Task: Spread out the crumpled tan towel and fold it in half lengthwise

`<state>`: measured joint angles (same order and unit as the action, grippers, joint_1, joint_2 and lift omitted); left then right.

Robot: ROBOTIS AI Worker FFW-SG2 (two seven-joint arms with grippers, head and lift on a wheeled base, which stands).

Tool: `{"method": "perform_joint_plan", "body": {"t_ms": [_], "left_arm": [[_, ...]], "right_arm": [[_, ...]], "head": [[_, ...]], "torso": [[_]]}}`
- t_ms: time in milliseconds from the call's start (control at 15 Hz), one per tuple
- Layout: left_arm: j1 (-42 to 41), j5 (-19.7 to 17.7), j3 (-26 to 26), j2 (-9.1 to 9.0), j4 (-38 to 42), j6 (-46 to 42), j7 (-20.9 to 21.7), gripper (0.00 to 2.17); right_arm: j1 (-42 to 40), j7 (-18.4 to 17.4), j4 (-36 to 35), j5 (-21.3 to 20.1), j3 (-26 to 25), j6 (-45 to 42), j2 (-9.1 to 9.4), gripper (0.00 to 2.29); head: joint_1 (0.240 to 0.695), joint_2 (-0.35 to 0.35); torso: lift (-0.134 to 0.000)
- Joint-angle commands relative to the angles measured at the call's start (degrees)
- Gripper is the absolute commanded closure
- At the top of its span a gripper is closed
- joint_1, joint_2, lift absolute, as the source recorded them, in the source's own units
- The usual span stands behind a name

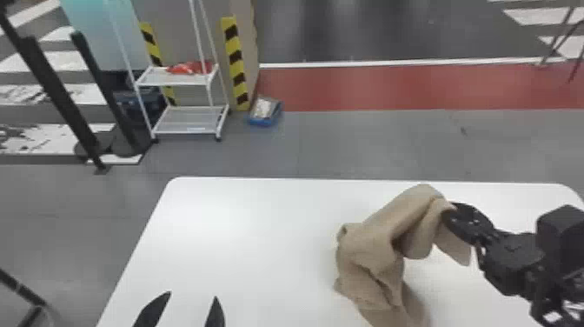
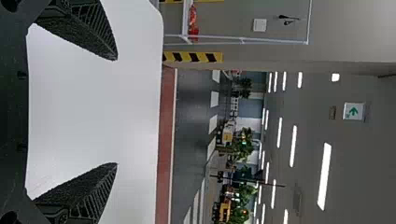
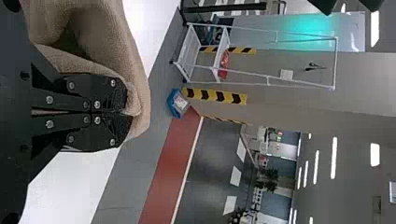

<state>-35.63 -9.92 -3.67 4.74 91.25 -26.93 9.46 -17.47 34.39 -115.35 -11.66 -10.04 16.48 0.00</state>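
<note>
Right fingers (image 1: 454, 214) clamp the tan towel (image 1: 373, 245) high, likely so it loosens beneath them, as left fingers (image 1: 152, 310) stand parted.

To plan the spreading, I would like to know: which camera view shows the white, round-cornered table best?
The head view, because both far corners of the table and the far edge between them show. The left wrist view shows a stretch around the open left gripper; the right wrist view, parts beside the tan cloth towel.

Towel (image 1: 369, 245) is tan, table (image 1: 243, 226) wht, L pincer (image 1: 192, 295) & R pincer (image 1: 450, 212) blk, wall strip (image 1: 237, 66) yel w/ blk stripes.
</note>
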Motion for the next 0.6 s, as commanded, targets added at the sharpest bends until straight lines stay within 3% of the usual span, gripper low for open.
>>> {"method": "perform_joint_plan", "body": {"t_ms": [0,267,400,533], "left_arm": [[0.39,-0.01,0.06,0.0,-0.46,0.0,0.03,0.07],[0.56,-0.1,-0.02,0.0,-0.73,0.0,0.03,0.07],[0.39,-0.28,-0.2,0.09,-0.73,-0.53,0.03,0.07],[0.3,-0.36,-0.37,0.09,-0.73,-0.53,0.03,0.07]], "right_arm": [[1.12,0.06,-0.13,1.81,-0.51,-0.7,0.05,1.29],[5.96,0.94,3.47,4.89,5.73,-7.73,0.05,1.29],[7.89,0.85,5.67,4.28,8.81,-8.61,0.05,1.29],[8.42,0.77,6.72,5.33,8.28,-9.49,0.05,1.29]], "head": [[0.695,0.063],[0.695,0.076],[0.695,0.131],[0.695,0.171]], "torso": [[0.0],[0.0],[0.0],[0.0]]}}
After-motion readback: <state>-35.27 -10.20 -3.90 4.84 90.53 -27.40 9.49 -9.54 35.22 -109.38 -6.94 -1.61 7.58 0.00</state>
